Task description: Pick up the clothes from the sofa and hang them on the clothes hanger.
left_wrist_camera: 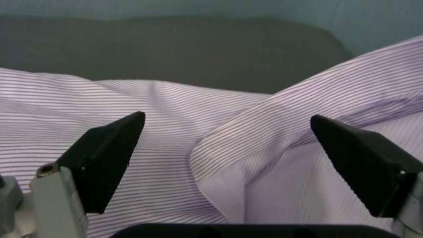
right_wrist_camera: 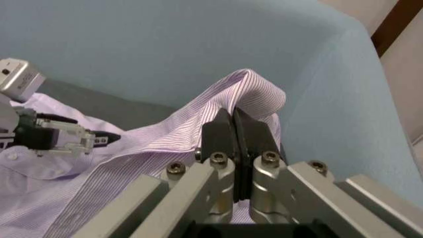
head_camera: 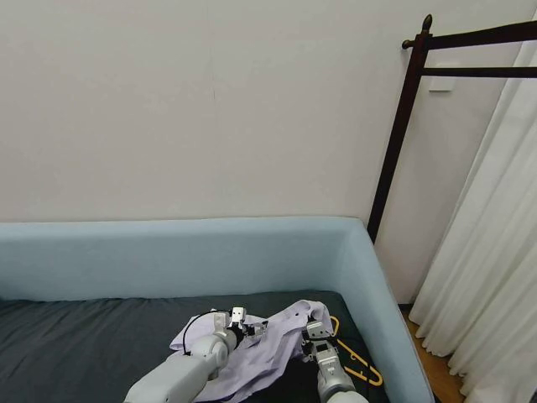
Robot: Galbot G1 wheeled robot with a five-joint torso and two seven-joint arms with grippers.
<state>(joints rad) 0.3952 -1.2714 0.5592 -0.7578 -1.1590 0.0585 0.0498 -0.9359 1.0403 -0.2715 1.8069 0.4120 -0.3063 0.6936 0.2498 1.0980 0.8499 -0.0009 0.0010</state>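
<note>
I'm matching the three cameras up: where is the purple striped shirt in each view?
Head view: shirt low centre, on the dark seat.
Left wrist view: shirt spread beneath the open left gripper.
Right wrist view: a shirt fold pinched in the shut right gripper.
Shared landmark: the light blue sofa back.

- Soft, even light on the wall (head_camera: 210, 101); brightest at the curtain (head_camera: 495, 252), right edge
- Left wrist view dimmer; gentle shadows lie in the shirt (left_wrist_camera: 165, 114) folds
</note>
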